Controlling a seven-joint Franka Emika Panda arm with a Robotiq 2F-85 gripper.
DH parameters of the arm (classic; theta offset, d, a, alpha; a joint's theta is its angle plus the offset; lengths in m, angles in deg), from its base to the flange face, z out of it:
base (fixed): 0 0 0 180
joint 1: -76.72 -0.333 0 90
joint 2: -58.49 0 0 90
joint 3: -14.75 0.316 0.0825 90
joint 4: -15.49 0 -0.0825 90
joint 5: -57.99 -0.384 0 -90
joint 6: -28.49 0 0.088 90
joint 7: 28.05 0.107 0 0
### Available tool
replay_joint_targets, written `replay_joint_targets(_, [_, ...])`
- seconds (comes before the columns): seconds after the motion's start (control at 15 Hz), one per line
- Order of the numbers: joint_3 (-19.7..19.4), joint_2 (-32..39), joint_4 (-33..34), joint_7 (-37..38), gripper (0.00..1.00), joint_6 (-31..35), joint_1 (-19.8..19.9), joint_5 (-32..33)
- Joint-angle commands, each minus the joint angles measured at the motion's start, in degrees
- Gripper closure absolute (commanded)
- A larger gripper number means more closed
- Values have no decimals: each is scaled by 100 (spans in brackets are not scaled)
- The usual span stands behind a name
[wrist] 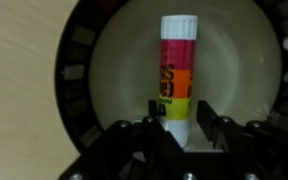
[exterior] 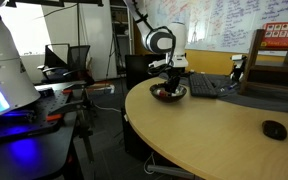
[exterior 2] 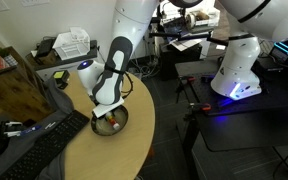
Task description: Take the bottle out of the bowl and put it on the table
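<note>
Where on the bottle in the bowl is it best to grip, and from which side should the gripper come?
Grip the bottle across its slim round body, near the white end beside the yellow band, with the gripper coming from above. It seems to lie lengthwise in the bowl, whose raised wall would hinder a sideways approach.

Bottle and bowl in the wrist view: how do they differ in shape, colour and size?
The bottle is a slim cylinder; the bowl is round and shallow. The bottle is white with pink, orange and yellow bands; the bowl is pale inside with a dark, patterned rim. The bottle is shorter than the bowl is wide. Both sit below the tool, the bottle inside the bowl.
</note>
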Motion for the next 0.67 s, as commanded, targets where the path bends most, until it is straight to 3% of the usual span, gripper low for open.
replay_joint_targets(0.0, [-57,-130,-24,-231,77,-90,-39,-206])
replay_joint_targets(0.13, [-152,-444,-250,-210,92,-55,-68,-172])
replay_joint_targets(0.47, [-165,-1551,-900,-753,92,77,335,-410])
replay_joint_targets(0.6, [-622,-1781,-1049,-462,92,58,251,-273])
